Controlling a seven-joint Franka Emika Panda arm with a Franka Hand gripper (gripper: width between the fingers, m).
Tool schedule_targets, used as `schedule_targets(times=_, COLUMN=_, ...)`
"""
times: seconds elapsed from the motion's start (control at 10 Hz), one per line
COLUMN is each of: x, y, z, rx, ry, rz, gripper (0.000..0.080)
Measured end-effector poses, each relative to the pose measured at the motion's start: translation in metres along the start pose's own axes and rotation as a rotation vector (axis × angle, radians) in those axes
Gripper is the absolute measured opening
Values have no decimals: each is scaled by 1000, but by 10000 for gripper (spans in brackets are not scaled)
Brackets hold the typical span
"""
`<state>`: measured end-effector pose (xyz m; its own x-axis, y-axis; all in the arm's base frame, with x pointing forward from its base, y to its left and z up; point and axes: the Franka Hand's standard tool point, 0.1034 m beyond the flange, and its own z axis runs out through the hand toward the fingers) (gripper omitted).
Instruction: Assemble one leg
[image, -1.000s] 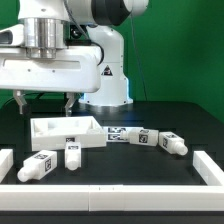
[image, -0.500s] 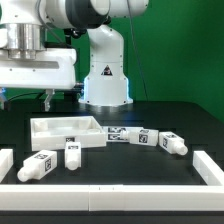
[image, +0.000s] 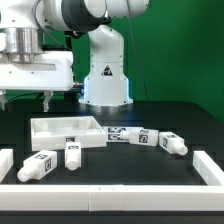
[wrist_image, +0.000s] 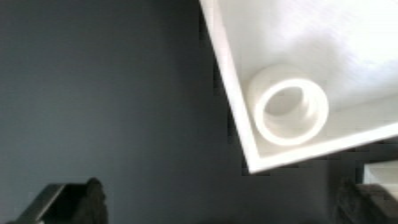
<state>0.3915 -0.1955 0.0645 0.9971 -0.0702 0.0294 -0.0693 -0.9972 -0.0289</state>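
Gripper (image: 26, 100) hangs open and empty above the panel's (image: 68, 128) end on the exterior view's left. One leg (image: 73, 154) sits on the table (image: 150, 170) just in front of the panel, with three others scattered nearby.

In the wrist view, the gripper (wrist_image: 222, 205) is spread wide, with the panel (wrist_image: 329, 50) corner and its round socket (wrist_image: 290, 108) below.

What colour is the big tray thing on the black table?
The tray is white. The exterior view shows it best.
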Motion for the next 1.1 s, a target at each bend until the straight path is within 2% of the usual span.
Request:
schedule_targets(times=0.1, x=-14, y=-7, z=15, rx=37, ry=-68, rz=-6, gripper=649)
schedule_targets(times=0.2, x=-16, y=-7, z=23, rx=13, ry=-63, rz=-16, gripper=649)
schedule_targets(times=0.6, x=-19, y=-7, z=26, rx=15, ry=-73, rz=-85, gripper=649)
schedule_targets(times=0.7, x=-23, y=-7, z=31, rx=18, ry=-88, rz=-207, gripper=649)
schedule_targets(times=0.9, x=-31, y=-16, z=48, rx=33, ry=-122, rz=-292, gripper=649)
schedule_targets(times=1.1, x=-33, y=-15, z=50, rx=33, ry=-126, rz=-294, gripper=649)
